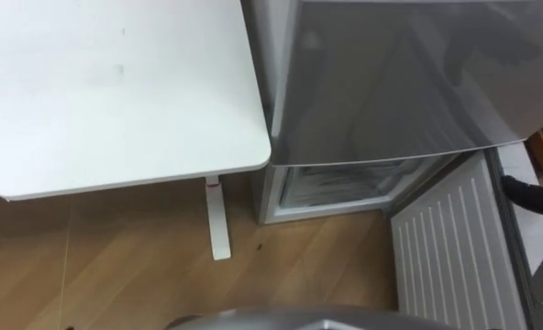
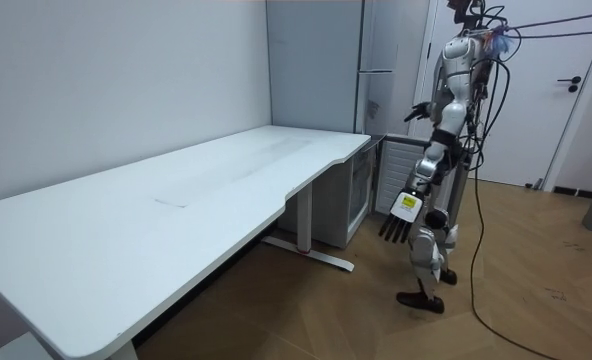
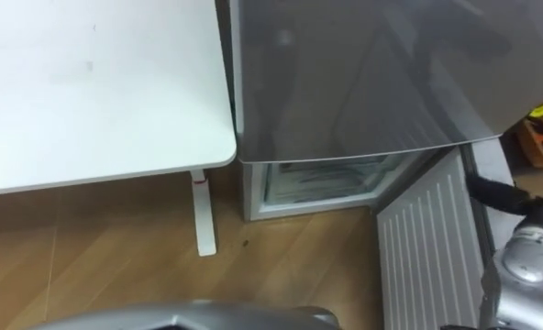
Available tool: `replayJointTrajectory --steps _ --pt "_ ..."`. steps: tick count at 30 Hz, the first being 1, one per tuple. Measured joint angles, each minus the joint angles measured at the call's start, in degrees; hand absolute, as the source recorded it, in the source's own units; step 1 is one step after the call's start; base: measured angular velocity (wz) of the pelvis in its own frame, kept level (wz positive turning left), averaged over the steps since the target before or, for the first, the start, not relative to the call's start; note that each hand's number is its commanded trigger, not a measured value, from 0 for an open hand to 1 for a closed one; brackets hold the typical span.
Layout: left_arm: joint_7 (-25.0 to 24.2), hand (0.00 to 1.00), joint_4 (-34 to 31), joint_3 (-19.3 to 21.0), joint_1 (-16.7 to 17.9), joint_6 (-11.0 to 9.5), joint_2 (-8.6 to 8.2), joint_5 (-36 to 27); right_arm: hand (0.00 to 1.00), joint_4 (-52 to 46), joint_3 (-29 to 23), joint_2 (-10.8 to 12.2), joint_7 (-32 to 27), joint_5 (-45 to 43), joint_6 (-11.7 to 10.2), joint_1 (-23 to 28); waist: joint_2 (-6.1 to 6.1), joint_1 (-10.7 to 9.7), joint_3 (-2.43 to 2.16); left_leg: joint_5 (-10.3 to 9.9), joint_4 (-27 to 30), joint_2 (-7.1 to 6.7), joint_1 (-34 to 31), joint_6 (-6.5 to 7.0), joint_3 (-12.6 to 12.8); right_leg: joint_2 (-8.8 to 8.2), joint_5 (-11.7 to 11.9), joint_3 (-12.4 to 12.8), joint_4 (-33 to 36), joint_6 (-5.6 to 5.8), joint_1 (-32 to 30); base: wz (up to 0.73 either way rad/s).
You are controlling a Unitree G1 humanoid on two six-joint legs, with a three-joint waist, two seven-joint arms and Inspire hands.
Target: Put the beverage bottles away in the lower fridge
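Right hand (image 2: 414, 113), open and empty, reaches forward at 3 o'clock beside the open lower fridge door (image 3: 427, 247), while left hand (image 2: 397, 226) hangs low, fingers straight.

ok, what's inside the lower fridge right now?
The door stands open. Inside the lower fridge a narrow strip of pale interior shows, with what looks like a shelf or drawer front. The upper fridge overhangs and covers the rest, so deeper contents can't be told.
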Motion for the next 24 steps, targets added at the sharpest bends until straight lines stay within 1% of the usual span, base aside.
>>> replayJointTrajectory --steps 1,3,5,7,10,11,12,13,15,16,17,18,19,21,22,23,24 --pt "0.17 0.0 -0.1 0.01 -0.02 0.01 0.01 -0.01 0.0 0.0 -0.46 0.0 -0.88 0.01 -0.15 0.01 0.16 0.01 -0.01 0.09 -0.24 -0.04 0.1 0.01 0.03 -0.02 0.06 -0.01 -0.02 0.01 -0.01 0.0" --pt "1.11 0.0 -0.13 0.03 0.21 0.42 -0.02 -0.04 0.0 0.09 -1.81 0.01 -4.67 0.12 -0.2 0.63 0.67 -0.17 0.01 0.33 -0.64 -0.09 0.43 0.01 0.08 -0.04 0.11 -0.04 0.01 0.02 0.18 0.0" --pt "1.12 0.0 -0.13 0.02 0.64 0.47 -0.02 -0.03 0.0 1.83 -2.91 0.0 -6.29 0.87 -0.36 0.64 0.84 -0.38 0.11 0.4 -0.64 -0.07 0.43 -0.01 0.08 -0.03 0.11 -0.03 0.0 0.02 0.17 0.0" --pt "1.12 0.0 -0.11 0.03 1.22 0.47 -0.12 0.01 0.0 4.37 -3.46 -0.05 -6.96 2.36 -0.36 0.59 0.75 -0.49 0.08 0.48 -0.66 -0.02 0.45 -0.03 0.15 -0.02 0.12 -0.02 0.0 0.01 0.13 0.0" --pt "1.09 0.0 -0.59 1.12 2.13 0.52 -0.74 -0.01 0.0 10.91 -3.8 -0.92 -6.81 6.39 -0.15 0.21 0.98 -0.85 0.14 0.57 -0.68 -0.03 0.5 0.0 0.23 -0.06 0.11 -0.05 0.11 0.01 0.1 0.0" --pt "1.1 0.0 -0.71 1.59 2.36 0.52 -0.68 -0.04 0.0 13.65 -4.35 -1.01 -6.48 9.22 0.02 -0.15 0.84 -0.9 0.09 0.91 -1.11 -0.12 0.53 -0.02 0.18 -0.09 0.12 -0.06 0.12 0.0 0.02 0.0" --pt "1.07 0.0 -0.71 2.27 2.31 0.59 -0.75 -0.05 0.0 16.01 -5.29 -1.06 -6.19 11.62 0.75 -0.6 0.62 -0.96 0.08 1.17 -1.35 -0.19 0.55 -0.02 0.12 -0.13 0.13 -0.09 0.12 -0.02 -0.07 0.0" --pt "1.04 0.0 -0.71 2.3 2.32 0.7 -0.76 -0.05 0.0 16.72 -5.56 -1.09 -6.18 12.59 1.18 -0.62 0.54 -0.95 0.08 1.21 -1.38 -0.19 0.54 -0.03 0.12 -0.13 0.13 -0.09 0.1 -0.02 -0.1 0.0" --pt "0.85 0.0 -0.71 2.57 2.45 1.64 -0.89 -0.05 0.0 18.35 -5.84 -1.29 -6.04 15.86 1.89 -0.6 0.17 -0.98 0.11 1.28 -1.34 -0.22 0.47 -0.02 0.15 -0.13 0.12 -0.06 -0.08 -0.04 -0.08 0.0" --pt "0.82 0.0 -0.72 2.93 2.48 1.67 -0.93 -0.09 0.0 18.78 -6.0 -1.29 -5.78 16.84 1.89 -0.58 0.01 -1.09 0.1 1.29 -1.32 -0.23 0.39 -0.02 0.15 -0.13 0.12 -0.12 -0.51 -0.05 -0.01 0.03" --pt "0.81 0.0 -0.78 3.69 2.5 1.7 -0.88 -0.14 0.0 20.63 -6.52 -1.41 -5.07 18.6 1.82 -0.54 -0.55 -1.33 0.07 1.33 -1.26 -0.29 0.35 0.0 -0.05 -0.11 0.17 -0.31 -1.27 -0.12 0.39 0.1" --pt "0.82 0.0 -0.81 4.51 2.52 1.69 -0.87 -0.5 0.0 23.49 -7.26 -1.75 -4.36 20.95 1.84 -0.54 -1.05 -1.22 0.14 1.33 -1.25 -0.37 0.35 0.02 -0.27 -0.11 0.19 -0.4 -1.64 -0.1 0.76 0.11" --pt "0.83 0.0 -0.81 4.9 2.58 1.7 -0.87 -0.77 0.0 24.88 -7.51 -1.96 -4.2 22.18 1.9 -0.5 -1.28 -1.1 0.24 1.33 -1.27 -0.42 0.34 0.02 -0.33 -0.12 0.2 -0.4 -1.72 -0.1 0.9 0.09" --pt "0.96 0.0 -0.96 5.85 3.37 1.92 -0.86 -1.24 0.0 27.62 -8.21 -2.17 -4.12 26.76 2.48 -0.35 -2.15 -1.15 0.32 1.32 -1.29 -0.49 0.16 0.03 -0.39 -0.11 0.21 -0.34 -1.66 -0.06 0.94 0.0" --pt "0.96 0.0 -1.22 5.85 3.59 2.13 -0.88 -1.22 0.0 28.2 -8.45 -2.27 -3.98 27.81 2.49 -0.36 -2.3 -1.15 0.35 1.31 -1.29 -0.49 0.03 0.03 -0.39 -0.1 0.25 -0.33 -1.68 -0.04 0.87 0.0" --pt "0.96 0.0 -1.68 5.87 3.64 2.65 -0.87 -1.21 0.0 30.02 -8.64 -2.89 -3.41 29.44 2.39 -0.37 -2.44 -1.21 0.25 1.31 -1.29 -0.49 -0.26 0.04 -0.39 -0.09 0.3 -0.33 -1.64 -0.03 0.59 0.0" --pt "1.0 0.0 -1.71 5.96 3.57 2.77 -0.81 -0.92 0.0 32.0 -9.04 -3.62 -2.41 30.76 2.42 -0.65 -2.38 -1.2 0.05 1.31 -1.29 -0.49 -0.53 0.04 -0.42 -0.1 0.35 -0.38 -1.59 -0.06 0.36 0.0"
